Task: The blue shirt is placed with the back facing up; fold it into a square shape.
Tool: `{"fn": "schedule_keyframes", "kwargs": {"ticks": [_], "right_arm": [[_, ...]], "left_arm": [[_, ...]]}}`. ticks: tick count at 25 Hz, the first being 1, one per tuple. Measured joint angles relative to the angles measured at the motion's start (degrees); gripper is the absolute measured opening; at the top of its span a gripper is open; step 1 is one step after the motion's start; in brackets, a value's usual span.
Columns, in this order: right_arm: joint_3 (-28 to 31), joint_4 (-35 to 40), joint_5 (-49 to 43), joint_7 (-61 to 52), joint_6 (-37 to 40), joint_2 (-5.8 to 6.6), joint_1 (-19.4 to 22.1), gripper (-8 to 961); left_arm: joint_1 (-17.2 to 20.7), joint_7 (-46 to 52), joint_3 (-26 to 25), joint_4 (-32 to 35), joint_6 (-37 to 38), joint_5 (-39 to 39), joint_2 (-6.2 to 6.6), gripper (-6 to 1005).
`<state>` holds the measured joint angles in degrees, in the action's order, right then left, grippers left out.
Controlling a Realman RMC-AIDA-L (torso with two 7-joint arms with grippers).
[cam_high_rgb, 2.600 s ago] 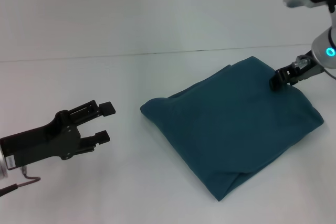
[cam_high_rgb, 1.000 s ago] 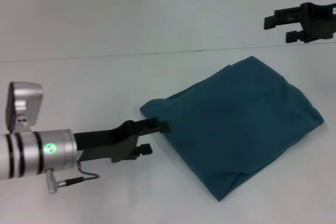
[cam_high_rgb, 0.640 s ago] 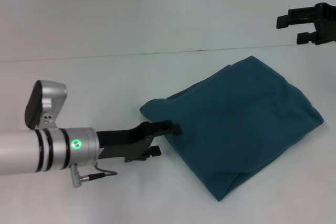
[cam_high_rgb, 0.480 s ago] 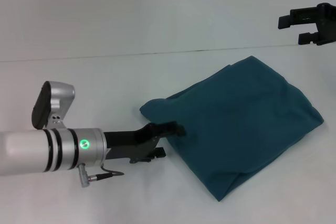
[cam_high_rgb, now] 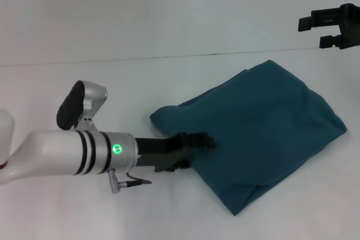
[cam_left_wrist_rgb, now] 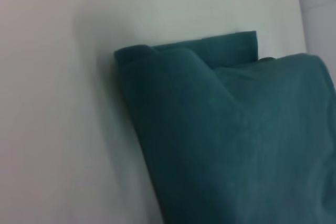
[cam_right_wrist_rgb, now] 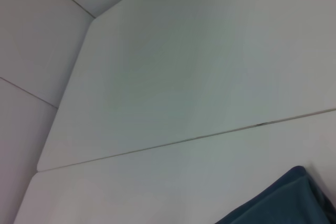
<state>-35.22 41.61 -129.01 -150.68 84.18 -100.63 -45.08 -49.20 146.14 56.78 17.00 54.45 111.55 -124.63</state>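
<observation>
A plain white counter (cam_high_rgb: 84, 88) fills the lower view. A thin dark seam (cam_high_rgb: 169, 57) crosses behind it, where it meets another white counter lying flat beyond.

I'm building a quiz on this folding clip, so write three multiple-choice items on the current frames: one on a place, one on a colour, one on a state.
1. Where is the left gripper?
A. at the near-left edge of the blue shirt
B. raised above the far right of the table
C. out of view

2. What colour is the shirt?
A. red
B. dark teal-blue
C. yellow

3. In what state is the shirt?
A. spread flat with sleeves out
B. hanging in the air
C. folded into a compact, layered bundle on the white table

Answers:
1 A: the head view shows the left arm reaching in low to that edge, while the right gripper hangs raised at the far right, fingers apart.
2 B: both the head and left wrist views show it.
3 C: stacked folded layers show at its corner.
</observation>
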Motion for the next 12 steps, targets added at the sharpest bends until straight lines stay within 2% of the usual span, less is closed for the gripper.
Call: {"fn": "schedule_keyframes", "kwargs": {"ticks": [6,12], "right_arm": [[0.88,-0.03,0.00,0.33,0.13,-0.01,0.06,937],[1.35,-0.03,0.58,0.47,0.76,-0.15,0.24,937]], "left_arm": [[-3.11,-0.18,0.43,-1.54,-2.20,-0.14,-0.11,905],[-3.84,-1.16,0.54,-1.63,-2.46,-0.37,-0.09,858]]}}
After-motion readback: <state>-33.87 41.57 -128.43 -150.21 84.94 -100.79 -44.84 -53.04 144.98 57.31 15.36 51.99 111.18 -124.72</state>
